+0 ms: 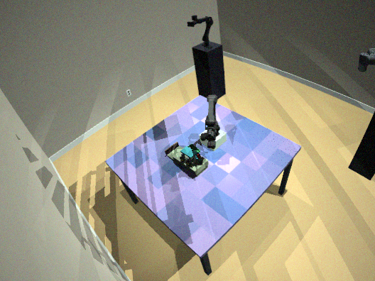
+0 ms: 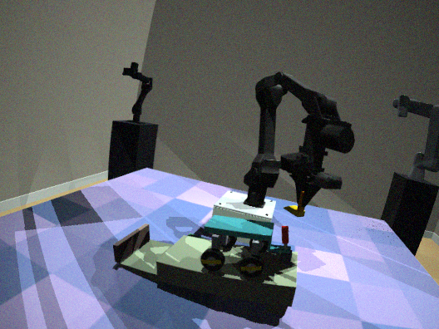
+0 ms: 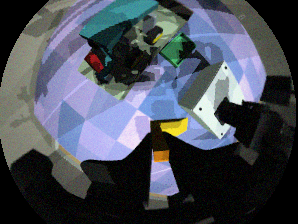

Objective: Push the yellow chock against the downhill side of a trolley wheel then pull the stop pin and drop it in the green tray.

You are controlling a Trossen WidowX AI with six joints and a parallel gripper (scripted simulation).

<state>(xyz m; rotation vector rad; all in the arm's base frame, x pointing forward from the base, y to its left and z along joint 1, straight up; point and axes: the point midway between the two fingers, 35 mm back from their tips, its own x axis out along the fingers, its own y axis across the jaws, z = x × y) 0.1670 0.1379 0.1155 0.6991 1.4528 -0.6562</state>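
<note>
The gripper (image 2: pixel 303 201) (image 3: pixel 159 142) is shut on the yellow chock (image 2: pixel 295 209) (image 3: pixel 176 126) by its orange handle, in the air beyond the ramp's uphill end. The chock's yellow body shows in the wrist view. The trolley (image 1: pixel 189 151) (image 2: pixel 239 227) (image 3: pixel 117 19), with a teal top and black wheels, stands on the pale green ramp (image 2: pixel 187 274) (image 3: pixel 120 91). The red-headed stop pin (image 2: pixel 284 235) (image 3: pixel 94 62) stands upright at its uphill end. The green tray (image 3: pixel 177 50) lies between ramp and arm base; it is hidden in the exterior view.
A brown end board (image 1: pixel 171 148) (image 2: pixel 132 243) stands at the ramp's low end. The arm's white base box (image 1: pixel 220 141) (image 2: pixel 245 208) (image 3: pixel 212 97) is behind the trolley in the exterior view. Other arms stand on black pedestals (image 1: pixel 209 71) (image 2: pixel 132 149) off the table. Strong shadows cross the ramp.
</note>
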